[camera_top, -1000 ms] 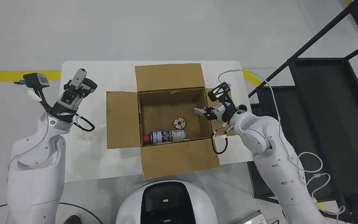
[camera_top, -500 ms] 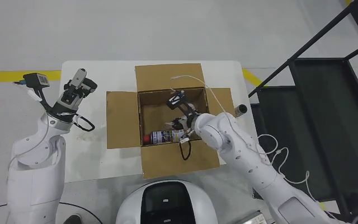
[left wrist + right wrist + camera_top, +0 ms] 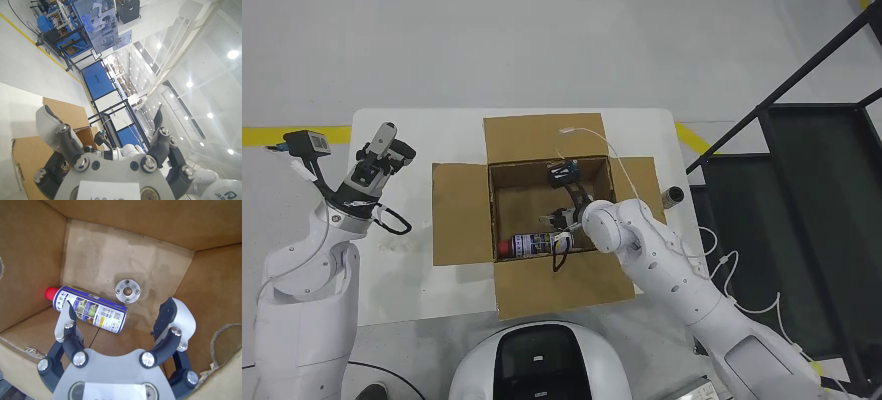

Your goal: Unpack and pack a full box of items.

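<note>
The open cardboard box (image 3: 542, 135) stands in the middle of the white table (image 3: 402, 290). On its floor lie a blue spray can (image 3: 532, 243) with a red cap and a round metal flange (image 3: 128, 291). In the right wrist view the can (image 3: 88, 310) lies on its side along the box wall (image 3: 28, 256), with the flange just beyond it. My right gripper (image 3: 562, 215) (image 3: 117, 306) hangs open inside the box above both, holding nothing. Left of the box, above the table, my left gripper (image 3: 392, 150) (image 3: 102, 117) is open, empty and pointing upward.
All the box flaps are folded outward; the left flap (image 3: 460, 213) and front flap (image 3: 560, 282) lie over the table. A small dark cylinder (image 3: 672, 194) stands at the table's right edge beside the right flap. A black metal frame (image 3: 802, 150) stands right of the table.
My right arm swung from over the box's right flap into the box and now hangs above the can and flange. The small cylinder came into sight. The left arm has not moved.
</note>
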Controlling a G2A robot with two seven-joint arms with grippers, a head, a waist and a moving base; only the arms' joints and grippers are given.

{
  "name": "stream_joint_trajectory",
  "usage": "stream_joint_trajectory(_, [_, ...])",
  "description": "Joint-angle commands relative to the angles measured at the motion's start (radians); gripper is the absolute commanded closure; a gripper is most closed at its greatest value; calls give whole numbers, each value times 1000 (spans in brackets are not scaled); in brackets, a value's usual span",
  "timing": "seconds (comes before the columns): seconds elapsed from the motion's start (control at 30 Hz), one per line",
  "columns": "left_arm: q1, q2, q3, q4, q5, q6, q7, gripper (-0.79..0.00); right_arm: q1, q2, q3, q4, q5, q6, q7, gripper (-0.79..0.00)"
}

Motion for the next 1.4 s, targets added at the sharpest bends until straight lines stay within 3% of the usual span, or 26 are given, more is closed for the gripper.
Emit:
stream_joint_trajectory(0.0, [0,0,0,0,0,0,0,-785,0,0,0,0,0,0,0,-785])
stream_joint_trajectory(0.3, [0,0,0,0,0,0,0,-785,-3,-11,-1,17,73,24,16,-785])
stream_joint_trajectory(0.5, [0,0,0,0,0,0,0,-785,57,-45,-50,125,137,122,12,-785])
stream_joint_trajectory(0.87, [0,0,0,0,0,0,0,-785,144,-97,-133,314,155,151,-66,-785])
stream_joint_trajectory(1.13, [0,0,0,0,0,0,0,-785,158,-115,-139,375,165,150,-95,-785])
stream_joint_trajectory(1.37, [0,0,0,0,0,0,0,-785,160,-125,-136,417,169,144,-113,-714])
